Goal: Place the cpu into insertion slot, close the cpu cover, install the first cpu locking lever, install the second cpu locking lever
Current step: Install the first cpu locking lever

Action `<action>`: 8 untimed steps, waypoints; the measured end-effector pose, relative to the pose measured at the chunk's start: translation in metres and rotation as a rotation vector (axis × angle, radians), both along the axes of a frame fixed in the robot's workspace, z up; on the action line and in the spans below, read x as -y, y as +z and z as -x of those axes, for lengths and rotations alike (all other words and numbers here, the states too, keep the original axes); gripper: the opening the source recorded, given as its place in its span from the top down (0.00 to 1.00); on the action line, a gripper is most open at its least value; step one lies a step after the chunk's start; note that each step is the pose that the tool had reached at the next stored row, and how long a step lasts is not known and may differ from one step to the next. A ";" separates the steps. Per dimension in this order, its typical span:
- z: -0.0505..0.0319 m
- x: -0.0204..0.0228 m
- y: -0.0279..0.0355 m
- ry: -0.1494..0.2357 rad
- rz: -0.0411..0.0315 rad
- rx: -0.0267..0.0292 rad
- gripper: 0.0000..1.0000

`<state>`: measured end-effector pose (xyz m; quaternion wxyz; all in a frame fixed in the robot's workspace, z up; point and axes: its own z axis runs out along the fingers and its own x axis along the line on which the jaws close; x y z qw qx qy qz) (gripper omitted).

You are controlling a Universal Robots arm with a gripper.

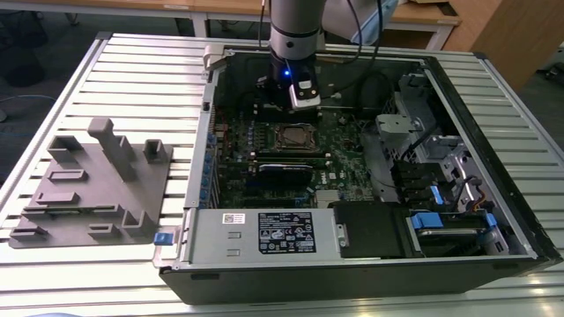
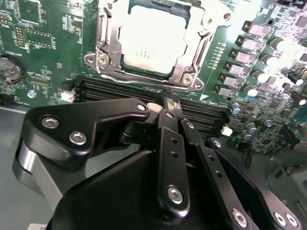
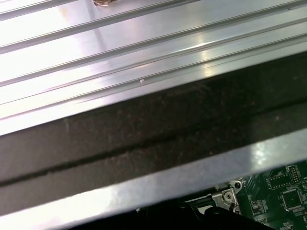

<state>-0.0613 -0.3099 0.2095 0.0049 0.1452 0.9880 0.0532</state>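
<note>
The cpu lies flat in the insertion slot on the green board, its dull silver top showing through the window of the cpu cover. The cover is down over it. A thin silvery wire lever runs along the socket edge closest to my fingers. My gripper hovers just beside that edge, over the long black memory slots, shut with nothing between its fingers. In the exterior view my gripper hangs inside the open computer case, just behind the socket.
Long black memory slots border the socket. A power supply and a drive cage with blue tabs fill the case's front. A grey fixture block sits on the slatted table at the exterior view's left. The black case wall crosses the first wrist view.
</note>
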 end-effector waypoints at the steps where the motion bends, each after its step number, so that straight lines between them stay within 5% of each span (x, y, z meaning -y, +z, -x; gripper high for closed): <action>1: 0.0000 0.0000 0.0000 0.000 0.0000 -0.0041 0.89; 3: 0.0000 0.0000 -0.0001 0.000 0.0000 -0.0205 0.89; 8: 0.0000 0.0000 -0.0002 0.000 0.0000 -0.0449 0.89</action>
